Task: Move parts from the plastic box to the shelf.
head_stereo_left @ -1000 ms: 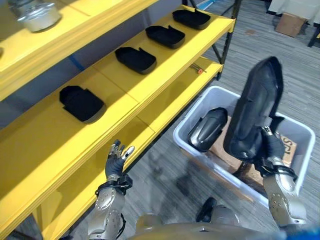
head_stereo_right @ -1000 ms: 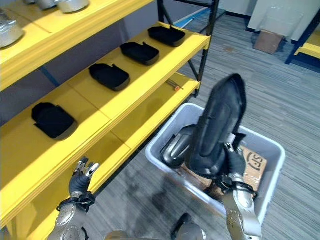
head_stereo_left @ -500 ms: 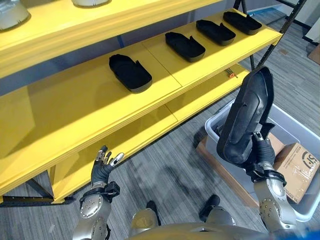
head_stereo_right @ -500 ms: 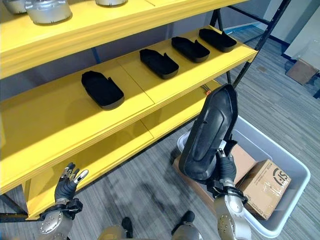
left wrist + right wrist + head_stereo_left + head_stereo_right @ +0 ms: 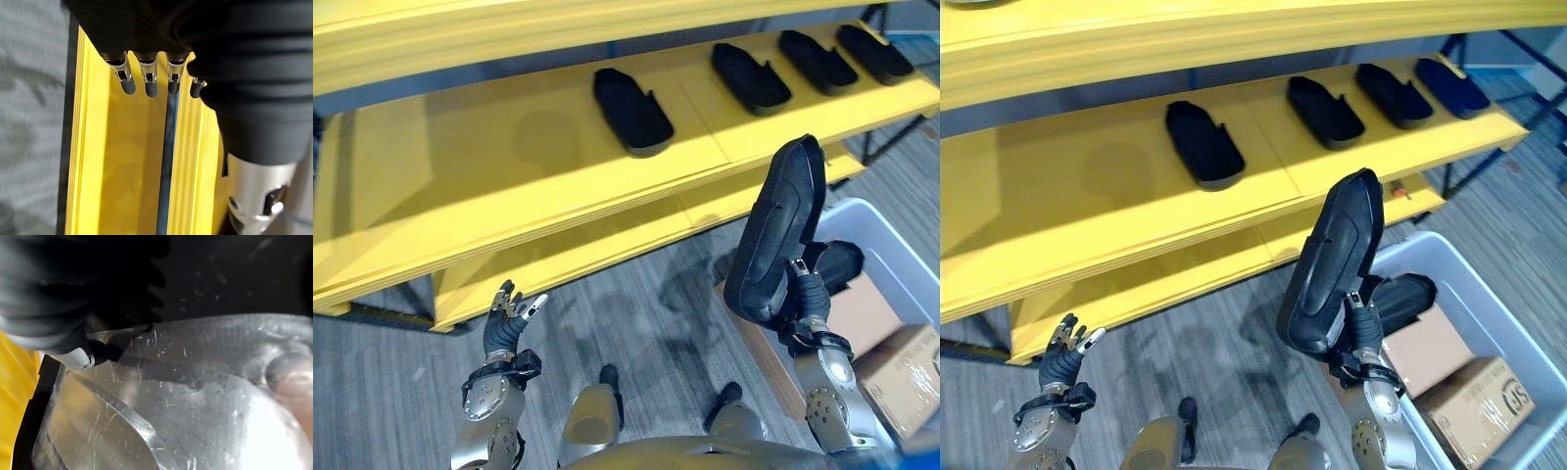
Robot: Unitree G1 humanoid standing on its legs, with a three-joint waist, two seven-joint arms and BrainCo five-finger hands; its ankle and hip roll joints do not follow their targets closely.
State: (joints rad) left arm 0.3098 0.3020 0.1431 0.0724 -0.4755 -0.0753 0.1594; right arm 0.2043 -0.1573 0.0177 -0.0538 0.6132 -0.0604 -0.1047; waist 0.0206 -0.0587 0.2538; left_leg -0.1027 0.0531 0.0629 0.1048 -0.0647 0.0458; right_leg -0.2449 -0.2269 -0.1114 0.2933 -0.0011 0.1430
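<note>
Right hand (image 5: 808,294) clamped round the lower end of a long black moulded part (image 5: 775,230), holding it upright, tilted a little, its rounded top level with the front edge of the yellow shelf (image 5: 509,186). The held part hangs in the air between the shelf and the grey plastic box (image 5: 1489,333), which sits on the carpet at about 4 o'clock in the head views. Right wrist view: dark ribbed cover and a thumb tip pressed against a scratched, glossy dark surface, the part's own face. In the box: another black part (image 5: 1400,294) at the end by the shelf, just behind the right hand, and two cardboard cartons (image 5: 1474,406) beside it. On the middle shelf level, four black parts in a row running from 12 o'clock toward 2 o'clock; the nearest of them (image 5: 631,110) lies flat, well apart from the held one. A lower shelf level shows beneath, with a small orange-tipped item (image 5: 1393,190) on it. Left hand (image 5: 506,328) low at 8 o'clock, fingers spread and relaxed, holding nothing, raised just in front of the bottom shelf's edge; its wrist view shows straight fingertips (image 5: 149,89) over yellow shelf boards.
</note>
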